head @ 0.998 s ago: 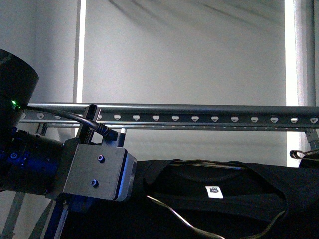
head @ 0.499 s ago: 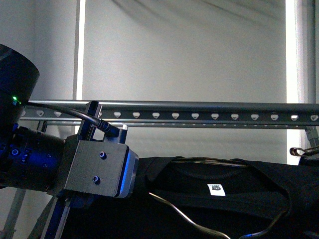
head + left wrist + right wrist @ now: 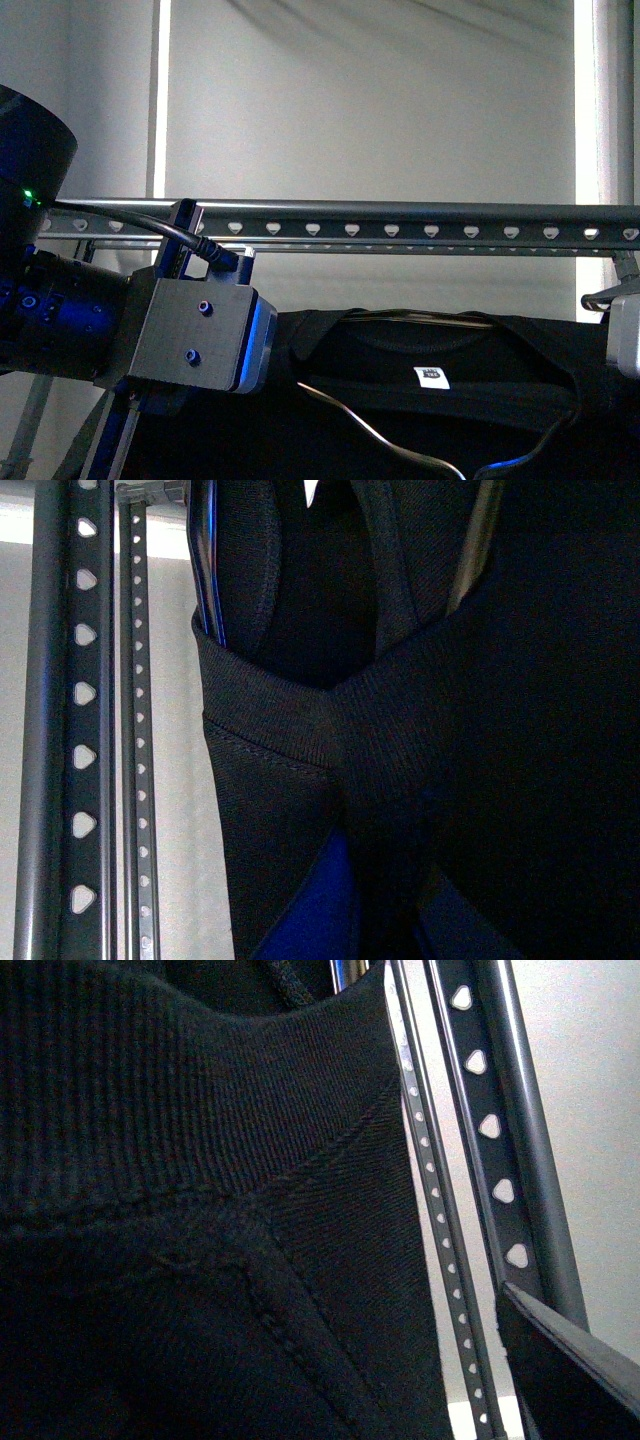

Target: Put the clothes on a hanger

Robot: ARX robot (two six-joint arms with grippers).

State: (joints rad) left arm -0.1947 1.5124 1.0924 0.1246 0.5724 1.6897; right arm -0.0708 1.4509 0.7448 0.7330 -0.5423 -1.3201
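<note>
The clothes (image 3: pixel 400 350), a black T-shirt with a white neck label (image 3: pixel 431 377), are stretched out sideways just below a long grey rail with heart-shaped holes. My left gripper (image 3: pixel 380 910) is shut on the shirt's shoulder fabric, and blue fingers (image 3: pixel 315 905) show under the cloth. At the right edge of the front view, my right gripper (image 3: pixel 620 335) is shut on the other shoulder. In the right wrist view the ribbed collar (image 3: pixel 150 1110) fills the picture, with the rail (image 3: pixel 500 1130) beside it. The print is hidden.
My left arm's grey wrist block (image 3: pixel 195 330) and its black cable (image 3: pixel 150 235) overlap the rail's left part. The thin gold wire hanger loops across the shirt's front. A slanted strut (image 3: pixel 30 430) stands low on the left. A pale curtain (image 3: pixel 370 100) hangs behind.
The shirt and its label have risen slightly towards the rail. My right gripper has come up into view at the right edge. The left wrist block has shifted a little upward.
</note>
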